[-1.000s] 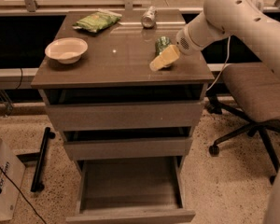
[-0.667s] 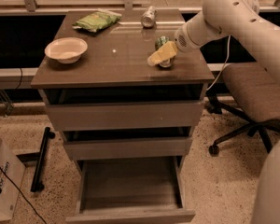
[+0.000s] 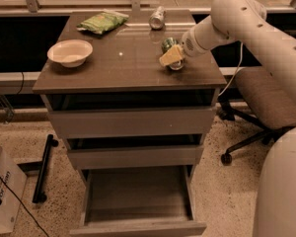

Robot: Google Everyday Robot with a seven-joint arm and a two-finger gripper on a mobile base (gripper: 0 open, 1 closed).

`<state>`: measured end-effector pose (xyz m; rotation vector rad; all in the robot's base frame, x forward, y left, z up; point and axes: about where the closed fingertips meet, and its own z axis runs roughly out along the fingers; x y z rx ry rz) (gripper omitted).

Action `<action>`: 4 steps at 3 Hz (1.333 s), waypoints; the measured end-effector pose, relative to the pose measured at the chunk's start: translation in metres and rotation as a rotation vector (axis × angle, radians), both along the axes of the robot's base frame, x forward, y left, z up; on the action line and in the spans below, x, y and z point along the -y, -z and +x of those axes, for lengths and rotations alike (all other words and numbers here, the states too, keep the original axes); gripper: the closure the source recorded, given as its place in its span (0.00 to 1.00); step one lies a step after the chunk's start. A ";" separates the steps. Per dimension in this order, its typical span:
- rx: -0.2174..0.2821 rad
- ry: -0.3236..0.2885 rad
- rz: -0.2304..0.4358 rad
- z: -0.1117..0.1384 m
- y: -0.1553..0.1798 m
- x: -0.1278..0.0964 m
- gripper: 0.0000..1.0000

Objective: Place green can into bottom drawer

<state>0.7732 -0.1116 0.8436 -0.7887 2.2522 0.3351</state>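
Since the earlier picture, the gripper has slid a little toward the back of the cabinet top, up against the green can.

Biggest is the cabinet. The white robot arm comes in from 3 o'clock and reaches over the right side of the cabinet. The cabinet has a dark flat top and three drawers. The bottom drawer is pulled out at 6 o'clock, and its grey inside shows with nothing in it. An office chair stands just beside the cabinet at 3 o'clock.

On the cabinet top, a white bowl sits at 9 o'clock. A flat green snack bag lies at 11 o'clock. A silver can lies at 1 o'clock, near the back edge.

The green can is on the top at 3 o'clock, not in the drawer. The gripper touches it at the can's 6 o'clock side. I cannot tell if the gripper is open, closed or holding the can.
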 end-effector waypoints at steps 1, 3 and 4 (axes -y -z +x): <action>-0.006 -0.024 -0.049 -0.008 -0.004 -0.002 0.65; 0.099 -0.262 -0.253 -0.102 -0.082 -0.010 1.00; 0.141 -0.419 -0.253 -0.167 -0.092 -0.022 1.00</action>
